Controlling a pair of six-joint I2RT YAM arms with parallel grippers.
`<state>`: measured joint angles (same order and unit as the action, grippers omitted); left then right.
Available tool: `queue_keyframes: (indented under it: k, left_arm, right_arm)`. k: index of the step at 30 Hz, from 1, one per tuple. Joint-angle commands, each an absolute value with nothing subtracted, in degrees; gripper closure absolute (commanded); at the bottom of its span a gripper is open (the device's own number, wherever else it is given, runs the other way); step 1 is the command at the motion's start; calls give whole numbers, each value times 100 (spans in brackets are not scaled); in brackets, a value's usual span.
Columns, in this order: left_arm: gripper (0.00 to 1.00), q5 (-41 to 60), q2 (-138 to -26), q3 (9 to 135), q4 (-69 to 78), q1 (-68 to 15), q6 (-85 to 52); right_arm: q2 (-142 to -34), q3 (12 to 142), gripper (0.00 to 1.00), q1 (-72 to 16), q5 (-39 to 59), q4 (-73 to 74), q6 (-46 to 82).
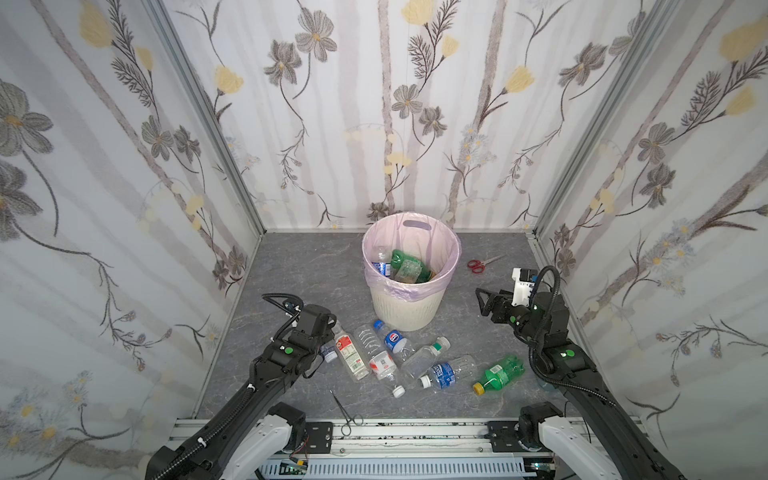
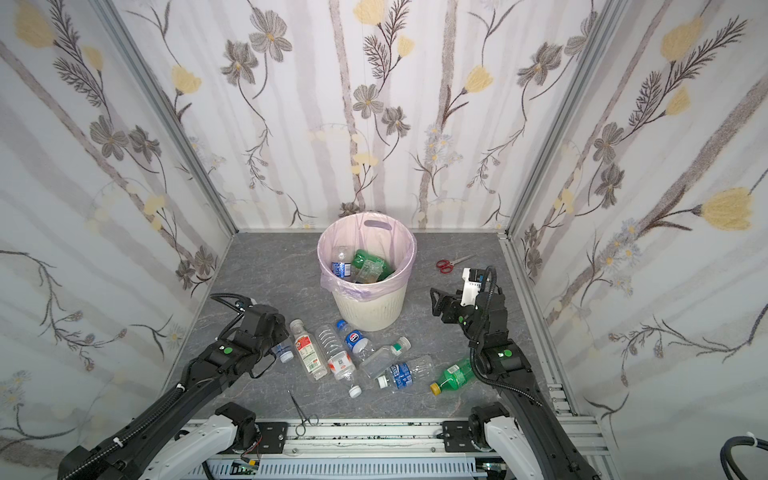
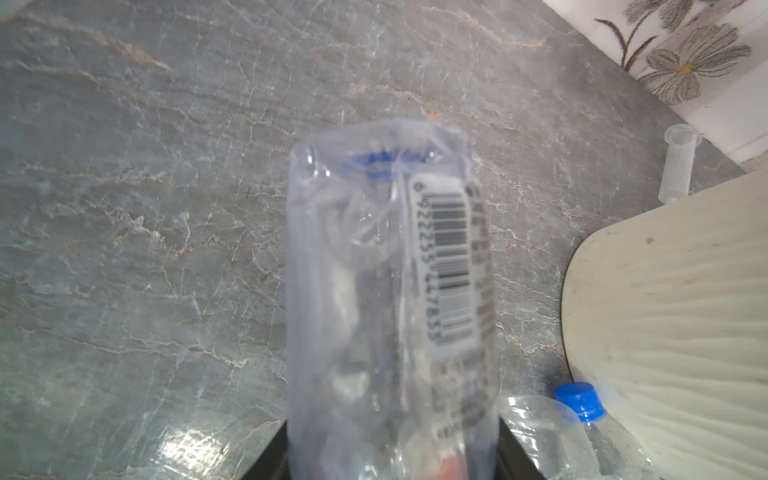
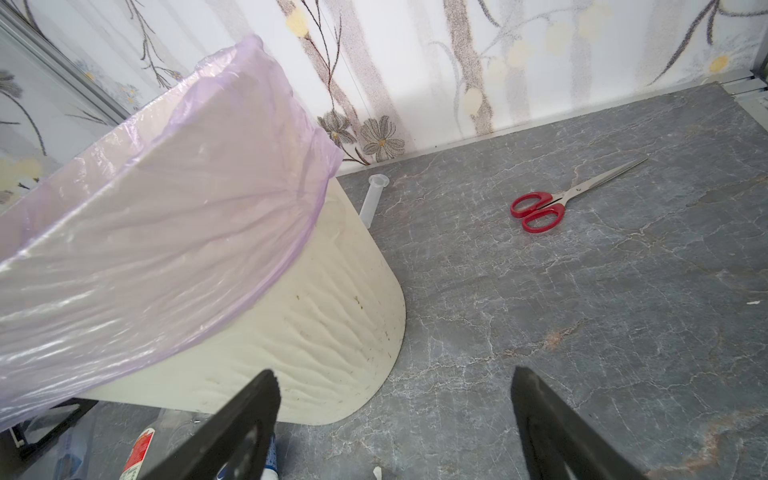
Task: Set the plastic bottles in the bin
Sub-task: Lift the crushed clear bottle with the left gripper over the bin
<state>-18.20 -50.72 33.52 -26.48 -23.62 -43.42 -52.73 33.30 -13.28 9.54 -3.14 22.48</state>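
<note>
The left gripper [image 3: 395, 461] pinches a clear bottle [image 3: 374, 270] pointing straight ahead of it, with the bin [image 3: 665, 311] close alongside; the right gripper [image 4: 395, 415] is spread, empty.

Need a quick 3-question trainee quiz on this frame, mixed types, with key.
1. In both top views, which tool lies on the table to the right of the bin?
2. The left gripper is: A) open above the bin; B) shut on a clear bottle; C) out of every view.
3. True or false: the right gripper holds a bottle.

Key
1. The red-handled scissors.
2. B.
3. False: its jaws stand open and empty beside the bin.
</note>
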Motion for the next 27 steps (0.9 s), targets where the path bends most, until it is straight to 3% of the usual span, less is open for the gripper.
queue_keyframes:
  k: [1,10,20,27]
  left_arm:
    - [51,-1997,-5076,3627,-2695,-2330,-3892]
    - [51,-1388,-5398,5241,-2688,-2320,-2910]
    - [51,-43,-6695,7828,-2602,-2403,-2414]
    - [51,289,-7444,8705,-2350,-2495,-2285]
  right_arm:
    - [-5167,3296,12,-1327,1020,-499,2347]
    - [-5045,3216,12,-1327,965,-782,2488]
    - [-5036,3278,13,-1334,974,-947,2590]
    - [-4977,3286,13,-1342,967,-1105,2635]
